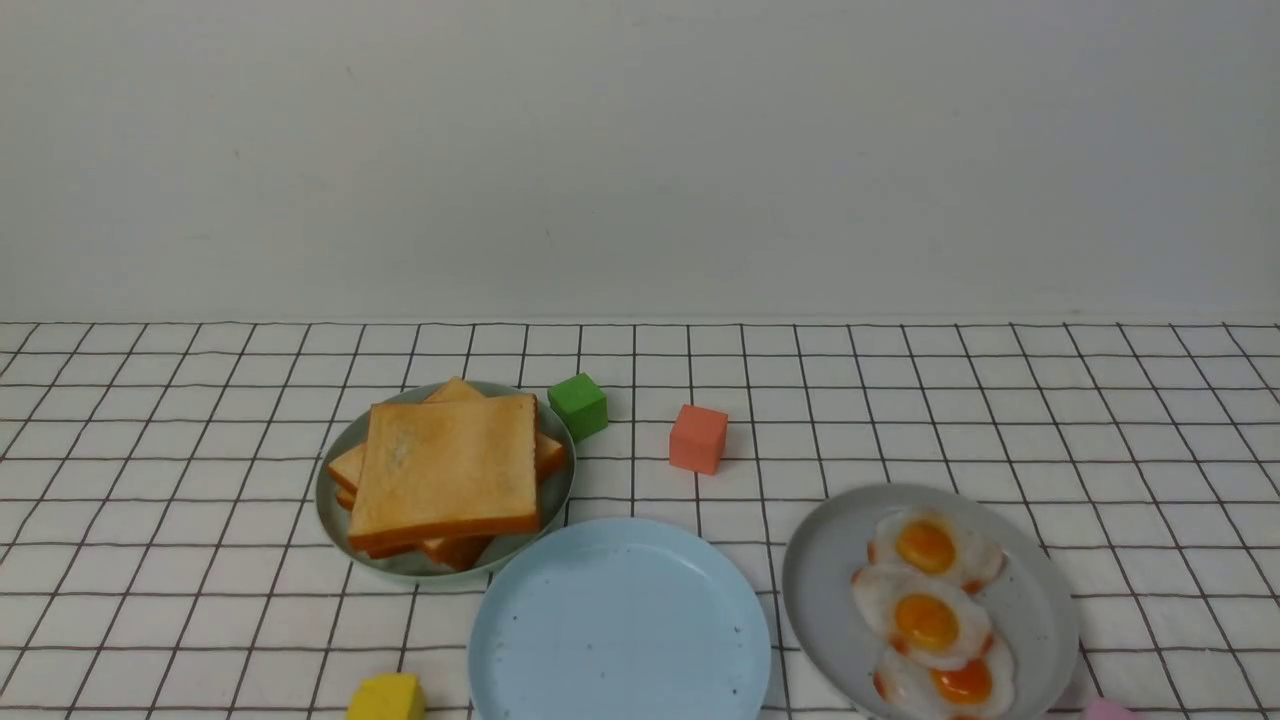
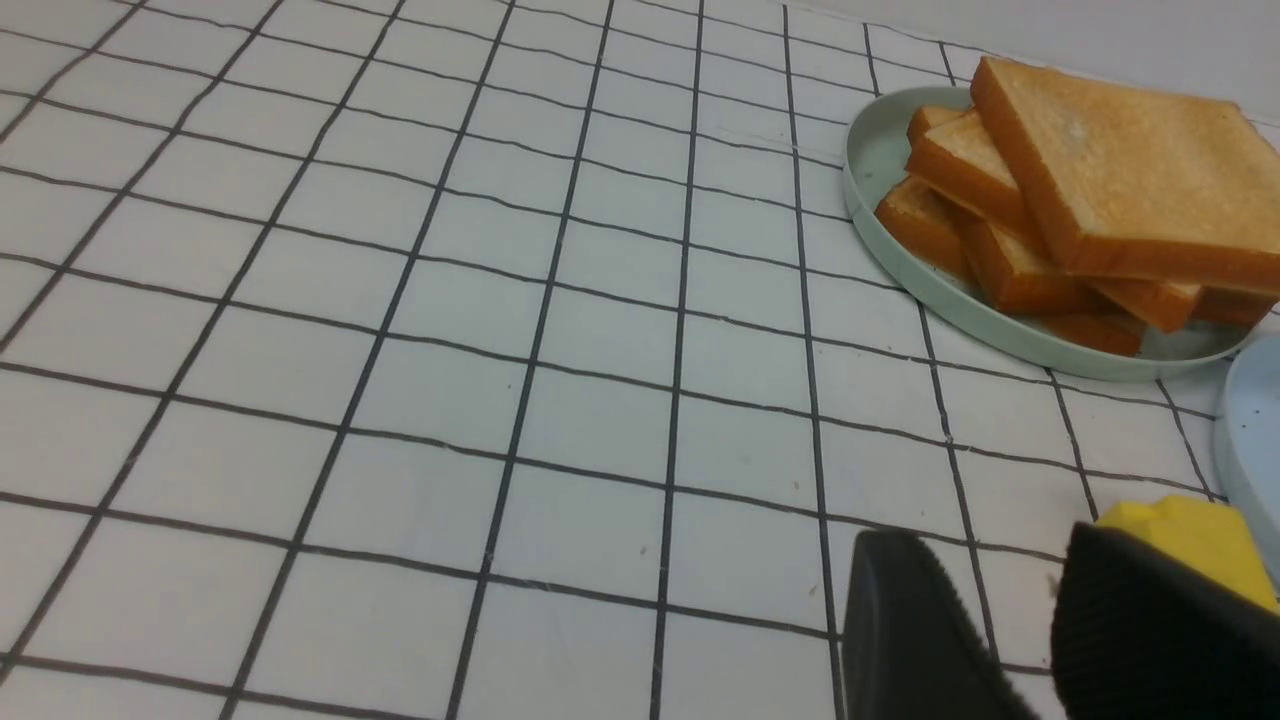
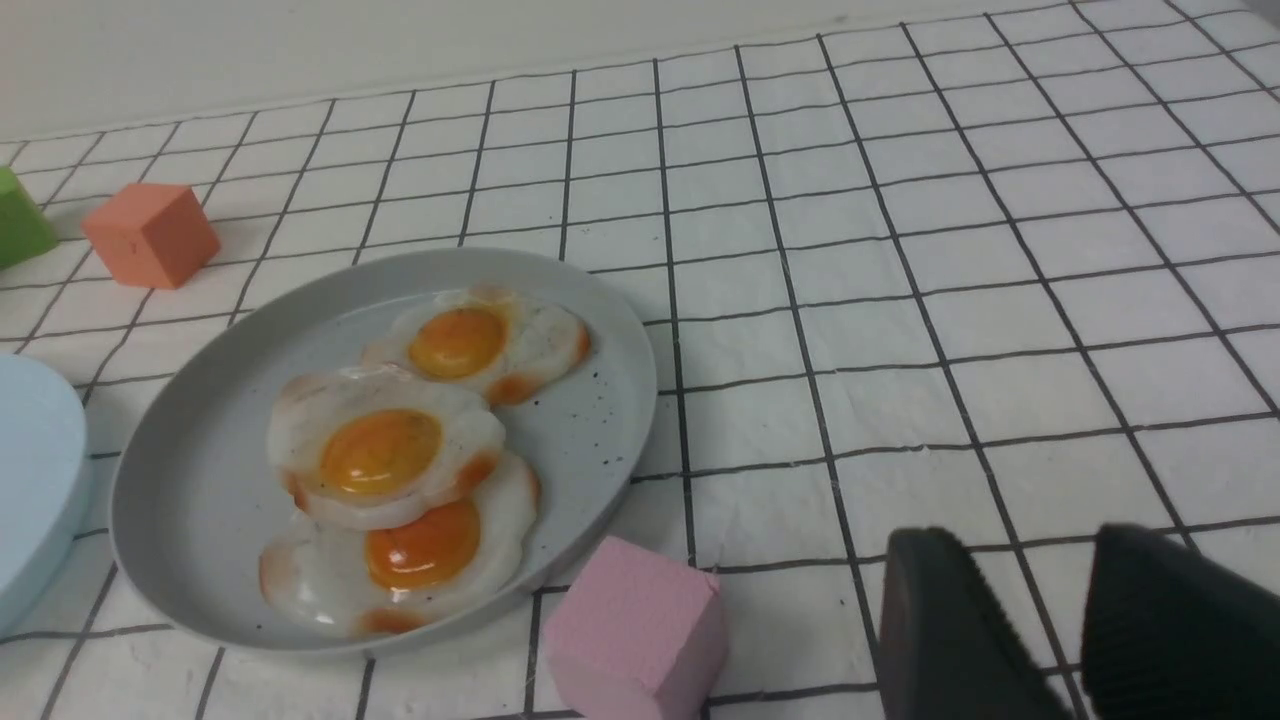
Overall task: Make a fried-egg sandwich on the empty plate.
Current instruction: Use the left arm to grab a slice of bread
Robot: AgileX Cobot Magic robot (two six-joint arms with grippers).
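Two arms low over the tablecloth [image 2: 400,400], left fingers [image 2: 900,640] apart, right fingers [image 3: 940,630] apart

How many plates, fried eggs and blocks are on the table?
Plates: 3 (sage-green plate, blue plate, grey plate)
Fried eggs: 3
Blocks: 4 (green block, orange block, yellow block, pink block)
Total: 10
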